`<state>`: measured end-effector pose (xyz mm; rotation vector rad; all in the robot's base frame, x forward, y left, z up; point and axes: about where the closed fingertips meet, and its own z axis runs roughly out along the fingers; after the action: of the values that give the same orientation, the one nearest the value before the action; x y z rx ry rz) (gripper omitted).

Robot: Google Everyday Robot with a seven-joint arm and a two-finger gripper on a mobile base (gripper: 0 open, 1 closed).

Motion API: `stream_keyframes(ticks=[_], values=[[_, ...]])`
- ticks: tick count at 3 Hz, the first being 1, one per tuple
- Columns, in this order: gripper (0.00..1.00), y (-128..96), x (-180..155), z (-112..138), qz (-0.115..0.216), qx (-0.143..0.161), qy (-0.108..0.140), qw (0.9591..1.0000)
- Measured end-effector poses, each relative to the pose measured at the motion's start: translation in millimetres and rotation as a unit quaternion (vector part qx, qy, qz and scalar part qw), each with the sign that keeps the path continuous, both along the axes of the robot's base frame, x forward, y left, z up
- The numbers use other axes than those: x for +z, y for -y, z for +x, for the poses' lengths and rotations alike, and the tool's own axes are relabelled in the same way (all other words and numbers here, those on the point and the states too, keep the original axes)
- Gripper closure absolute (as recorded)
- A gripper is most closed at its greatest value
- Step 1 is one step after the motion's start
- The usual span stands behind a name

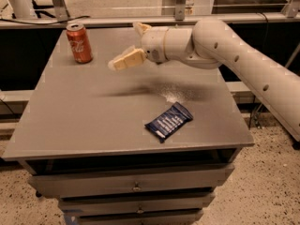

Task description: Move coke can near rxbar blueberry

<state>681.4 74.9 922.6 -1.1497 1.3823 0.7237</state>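
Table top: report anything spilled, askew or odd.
A pale speckled patch lies on the table just behind the rxbar blueberry; spill or glare, unclear. The bar lies diagonal to the edges. The coke can stands upright; the claw hovers open beside it.

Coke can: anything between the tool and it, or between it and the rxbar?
Nothing visible. The tool hovers open beside the coke can, with only bare table between them. The stretch of tabletop from the can to the rxbar blueberry is bare too.
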Motion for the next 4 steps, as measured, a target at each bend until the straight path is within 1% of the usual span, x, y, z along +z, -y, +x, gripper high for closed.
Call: stream_keyframes(ticks=[1,2,3,4], values=[[0.0,-31,-4,24,0.02,0.012,0.022,0.9995],[0.0,-58,-1,44,0.03,0.02,0.034,0.9987],[0.0,-82,-2,68,0.033,0.026,0.035,0.9985],[0.0,-103,-10,91,0.027,0.033,0.031,0.9986]])
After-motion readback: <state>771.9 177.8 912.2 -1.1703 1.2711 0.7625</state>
